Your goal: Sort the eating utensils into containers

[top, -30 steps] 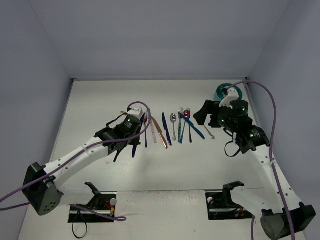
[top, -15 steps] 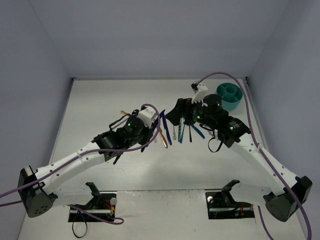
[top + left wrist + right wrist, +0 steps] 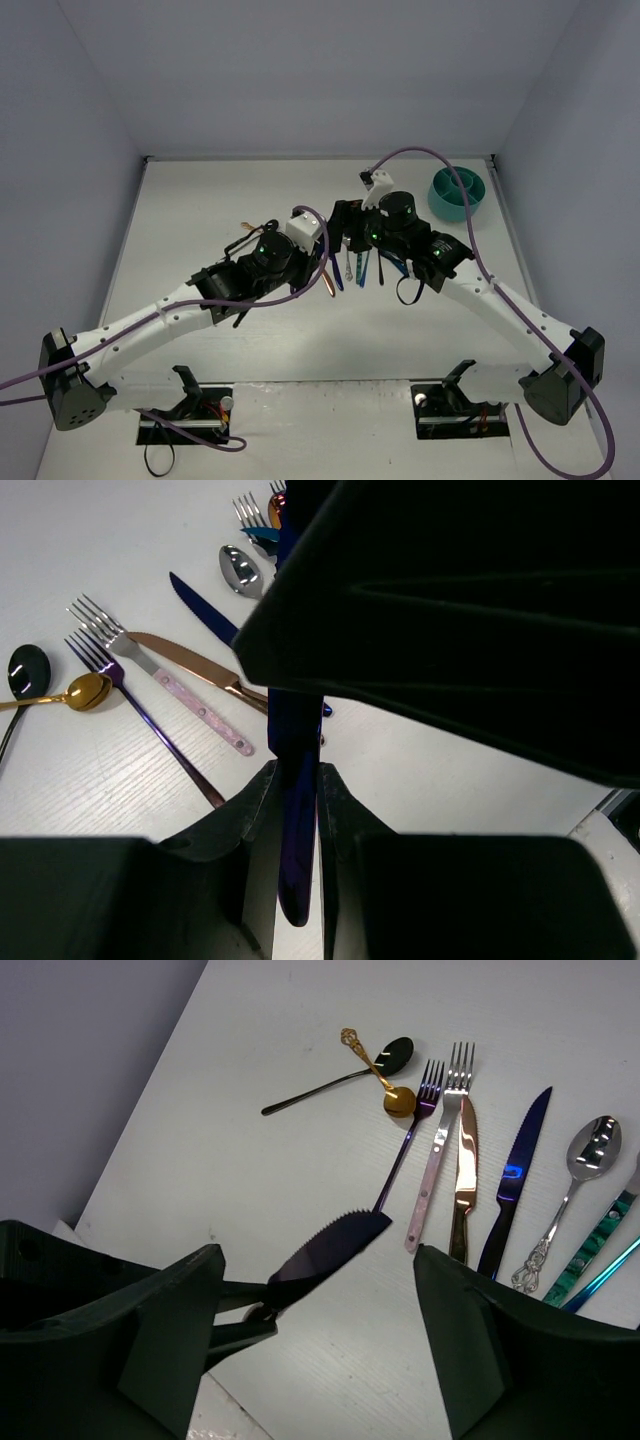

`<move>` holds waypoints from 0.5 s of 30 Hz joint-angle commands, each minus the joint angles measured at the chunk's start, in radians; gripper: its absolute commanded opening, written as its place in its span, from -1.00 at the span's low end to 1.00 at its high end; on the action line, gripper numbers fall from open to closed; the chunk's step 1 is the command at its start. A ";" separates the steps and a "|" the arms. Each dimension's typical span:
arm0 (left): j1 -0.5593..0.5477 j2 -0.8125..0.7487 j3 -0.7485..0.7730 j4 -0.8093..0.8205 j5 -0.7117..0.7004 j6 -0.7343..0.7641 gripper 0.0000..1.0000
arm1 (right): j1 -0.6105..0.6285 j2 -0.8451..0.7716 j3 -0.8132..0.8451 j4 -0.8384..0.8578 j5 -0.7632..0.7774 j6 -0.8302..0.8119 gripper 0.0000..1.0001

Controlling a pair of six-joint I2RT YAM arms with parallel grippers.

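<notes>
My left gripper [image 3: 297, 780] is shut on the handle of a dark blue knife [image 3: 296, 825], lifted above the table. In the right wrist view its serrated blade [image 3: 330, 1250] hangs between the wide-apart fingers of my right gripper [image 3: 318, 1260], which is open and not touching it. From above, the left gripper [image 3: 318, 250] and right gripper [image 3: 345, 232] meet over the row of utensils. On the table lie a black spoon [image 3: 340, 1075], gold spoon [image 3: 385, 1085], purple fork [image 3: 405, 1145], pink-handled fork [image 3: 438, 1150], copper knife [image 3: 465, 1175], blue knife [image 3: 515, 1175] and silver spoon [image 3: 575, 1185]. The teal container [image 3: 457, 193] stands at the far right.
Teal and blue utensil handles [image 3: 595, 1255] lie at the right end of the row. Purple cables loop over both arms. The side walls close in the table left and right, and the container sits close to the right wall.
My right arm has swung left from the container to the utensil row, its jaws narrowing a little. My left arm has carried the dark blue knife rightward to meet it.
</notes>
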 commanded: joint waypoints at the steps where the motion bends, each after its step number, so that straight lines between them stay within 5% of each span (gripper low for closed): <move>1: -0.014 -0.005 0.065 0.110 -0.014 0.020 -1.00 | 0.010 0.008 0.015 0.103 0.030 0.018 0.30; 15: -0.016 0.022 0.085 0.128 -0.011 0.028 -1.00 | 0.011 0.017 -0.025 0.114 0.049 0.026 -0.92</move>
